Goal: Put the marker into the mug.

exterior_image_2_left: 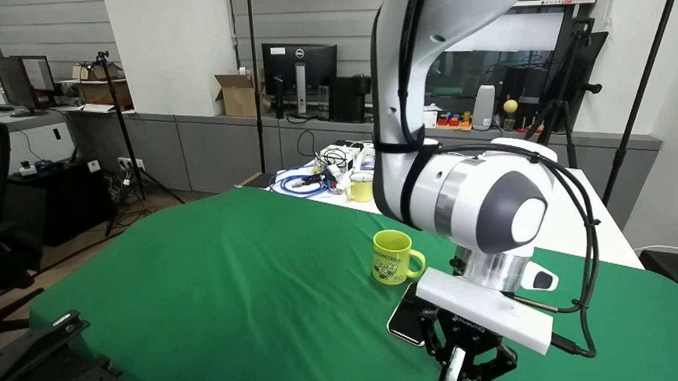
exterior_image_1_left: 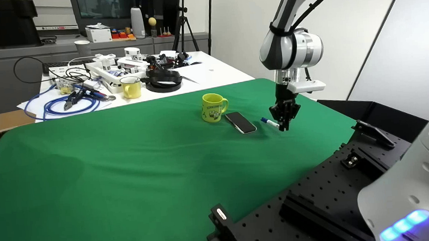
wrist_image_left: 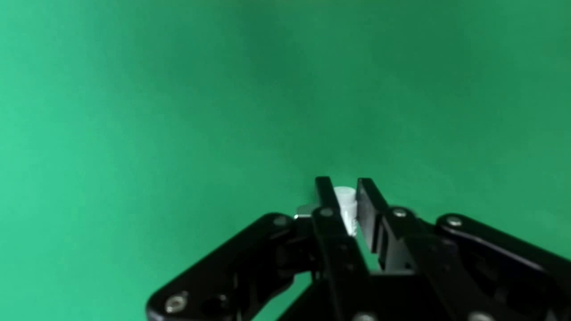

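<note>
The yellow-green mug (exterior_image_1_left: 211, 111) stands upright on the green cloth with its handle toward my gripper; it also shows in an exterior view (exterior_image_2_left: 390, 263). The marker (exterior_image_1_left: 271, 123) is white with a dark blue end, which points toward the mug side. My gripper (exterior_image_1_left: 284, 127) points down, to the handle side of the mug and apart from it. In the wrist view my gripper (wrist_image_left: 344, 183) is shut on the marker (wrist_image_left: 346, 199), near its white end; the blue end is hidden there. I cannot tell whether the marker touches the cloth. The mug is out of the wrist view.
A black phone (exterior_image_1_left: 241, 122) lies flat between the mug and my gripper. A paler yellow mug (exterior_image_1_left: 131, 87) stands on the white table (exterior_image_1_left: 230, 72) behind, with cables and tools. A black perforated base plate (exterior_image_1_left: 315, 192) borders the cloth.
</note>
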You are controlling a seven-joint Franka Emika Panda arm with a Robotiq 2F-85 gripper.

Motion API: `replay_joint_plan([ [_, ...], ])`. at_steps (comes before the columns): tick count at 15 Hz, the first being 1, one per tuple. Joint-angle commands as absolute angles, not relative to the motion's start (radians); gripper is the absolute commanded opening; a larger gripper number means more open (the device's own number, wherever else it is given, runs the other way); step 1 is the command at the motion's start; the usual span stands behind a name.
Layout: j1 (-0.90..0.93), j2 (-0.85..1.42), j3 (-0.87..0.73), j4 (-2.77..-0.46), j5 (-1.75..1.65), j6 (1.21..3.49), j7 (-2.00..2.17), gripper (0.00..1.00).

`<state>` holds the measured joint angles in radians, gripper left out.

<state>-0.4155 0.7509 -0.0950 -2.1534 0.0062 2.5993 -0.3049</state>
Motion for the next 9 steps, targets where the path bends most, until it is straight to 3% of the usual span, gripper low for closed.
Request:
replay_joint_plan([
  [1, -0.468, 0.806, -0.110, -1.999, 0.042, 2.321, -0.318, 0.04],
  [9, -0.539, 0.921, -0.128, -1.685, 0.204, 1.712, -0.285, 0.04],
])
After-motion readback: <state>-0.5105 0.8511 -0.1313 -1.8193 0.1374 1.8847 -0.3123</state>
